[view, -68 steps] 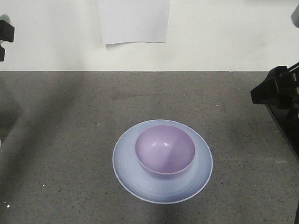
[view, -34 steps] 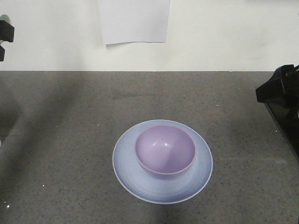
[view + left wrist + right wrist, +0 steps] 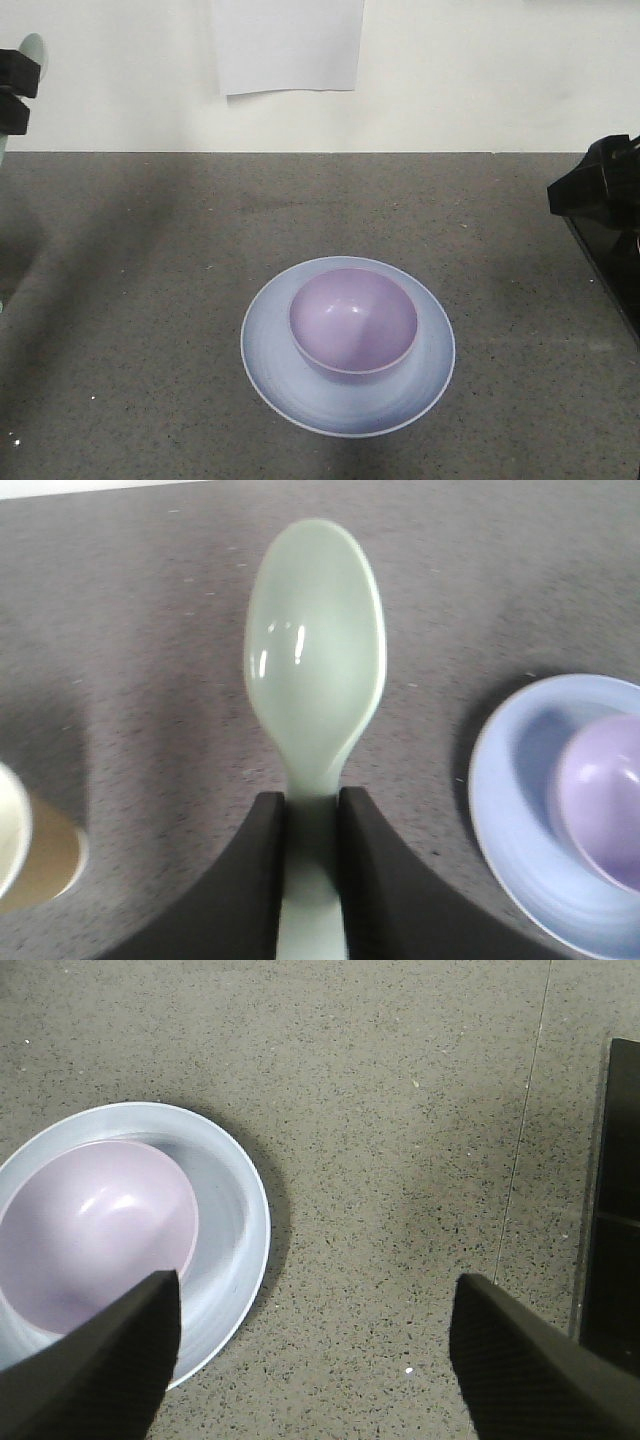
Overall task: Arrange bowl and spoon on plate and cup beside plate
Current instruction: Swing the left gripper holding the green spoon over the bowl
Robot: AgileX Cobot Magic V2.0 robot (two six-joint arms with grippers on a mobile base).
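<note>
The lavender bowl (image 3: 353, 320) sits in the middle of the pale bluish plate (image 3: 272, 365) on the grey table. My left gripper (image 3: 312, 802) is shut on the handle of the mint-green spoon (image 3: 316, 650), held above the table to the left of the plate (image 3: 510, 810); in the front view it shows only at the far left edge (image 3: 14, 90). The brown paper cup (image 3: 30, 855) stands at the left edge of the left wrist view. My right gripper (image 3: 314, 1300) is open and empty, just right of the plate (image 3: 235, 1220) and bowl (image 3: 95, 1230).
A white paper sheet (image 3: 288, 45) hangs on the back wall. A black object (image 3: 612, 1210) lies along the table's right side, seen also in the front view beside the right arm (image 3: 600, 190).
The right arm has barely moved, staying to the right of the plate. The left gripper at the far left edge has shifted slightly further into view, with the spoon tip showing.
</note>
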